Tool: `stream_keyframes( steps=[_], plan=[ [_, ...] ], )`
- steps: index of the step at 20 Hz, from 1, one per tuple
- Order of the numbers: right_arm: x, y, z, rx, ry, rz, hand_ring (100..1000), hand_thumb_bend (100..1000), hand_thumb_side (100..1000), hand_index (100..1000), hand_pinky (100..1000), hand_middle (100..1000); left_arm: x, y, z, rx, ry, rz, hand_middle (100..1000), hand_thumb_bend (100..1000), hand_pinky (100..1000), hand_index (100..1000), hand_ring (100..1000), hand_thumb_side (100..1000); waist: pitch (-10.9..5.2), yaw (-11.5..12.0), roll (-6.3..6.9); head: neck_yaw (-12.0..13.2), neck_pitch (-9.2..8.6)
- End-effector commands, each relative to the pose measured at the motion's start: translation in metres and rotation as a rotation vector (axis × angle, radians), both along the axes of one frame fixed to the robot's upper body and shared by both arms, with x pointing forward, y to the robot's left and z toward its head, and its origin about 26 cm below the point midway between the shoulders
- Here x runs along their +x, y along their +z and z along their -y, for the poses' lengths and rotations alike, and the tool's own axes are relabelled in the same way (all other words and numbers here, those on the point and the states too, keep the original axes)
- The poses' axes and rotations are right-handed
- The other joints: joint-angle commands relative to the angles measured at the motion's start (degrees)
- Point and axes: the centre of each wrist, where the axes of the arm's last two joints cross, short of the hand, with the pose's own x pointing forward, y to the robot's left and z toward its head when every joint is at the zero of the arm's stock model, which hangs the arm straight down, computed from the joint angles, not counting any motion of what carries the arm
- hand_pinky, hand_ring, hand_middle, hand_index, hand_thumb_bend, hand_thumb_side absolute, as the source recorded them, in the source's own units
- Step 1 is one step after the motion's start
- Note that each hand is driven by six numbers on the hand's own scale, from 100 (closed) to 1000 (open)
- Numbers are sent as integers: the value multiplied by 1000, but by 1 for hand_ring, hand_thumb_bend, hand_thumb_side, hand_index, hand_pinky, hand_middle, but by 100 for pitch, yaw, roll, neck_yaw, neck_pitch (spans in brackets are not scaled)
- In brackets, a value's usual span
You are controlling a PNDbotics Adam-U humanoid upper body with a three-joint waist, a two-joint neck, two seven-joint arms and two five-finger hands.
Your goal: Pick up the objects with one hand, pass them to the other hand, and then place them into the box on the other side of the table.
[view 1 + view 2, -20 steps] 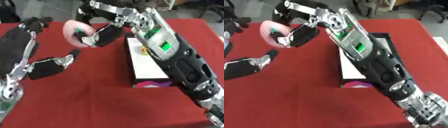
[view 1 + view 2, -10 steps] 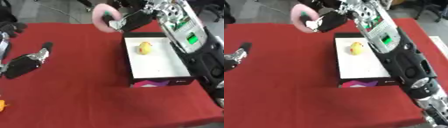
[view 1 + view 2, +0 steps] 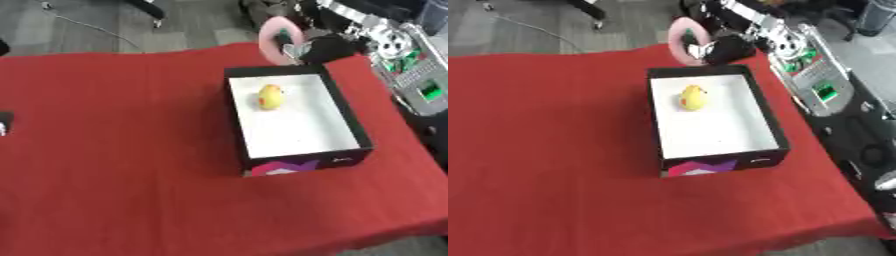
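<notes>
A pink ring (image 3: 273, 32) hangs above the far edge of the box, with my right hand (image 3: 325, 47) shut on it from the right. The box (image 3: 234, 120) has black walls, a white floor and a colourful front face, and stands right of the table's middle. A small yellow object (image 3: 270, 96) lies on the white floor in the box's far half. My right arm (image 3: 815, 85) runs down the right side of the view. Only a sliver of my left hand (image 3: 3, 123) shows at the left edge.
The red cloth (image 3: 122, 150) covers the table, with broad open cloth left of and in front of the box. The far table edge runs just behind the box, with grey floor and a cable (image 3: 83, 22) beyond it. The near edge slants at the lower right.
The camera has swung right. My right hand has carried the pink ring away from my left hand, rightward to above the box's far edge. My left hand has slid almost out of view.
</notes>
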Motion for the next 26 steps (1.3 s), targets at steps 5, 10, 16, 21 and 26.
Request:
stream_keyframes(
  steps=[5,10,16,21,26],
  plan=[
    [7,-14,38,-108,-141,-24,829,100,136,647,811,439,-4,26,-19,-35,-4,-90,768,381,813,880,788,639,-65,30,37,-174,-113],
    [10,-25,49,-226,-138,-77,1000,100,100,901,909,754,-4,32,-21,-45,-31,-154,778,428,838,879,809,521,-67,37,41,-185,-122],
    [10,-26,58,-347,-171,-73,1000,100,292,979,945,852,-3,35,-22,-28,-56,-252,792,535,861,898,832,393,-67,31,53,-138,-119],
    [8,-20,57,-314,-182,-26,1000,100,248,980,945,841,-4,39,-23,-12,-58,-280,790,551,863,907,833,402,-80,29,65,-63,-103],
    [-4,-1,39,-56,-86,84,1000,100,409,974,958,817,-8,44,-21,6,-67,-277,794,555,870,894,840,394,-90,31,98,312,-74]
  ],
)
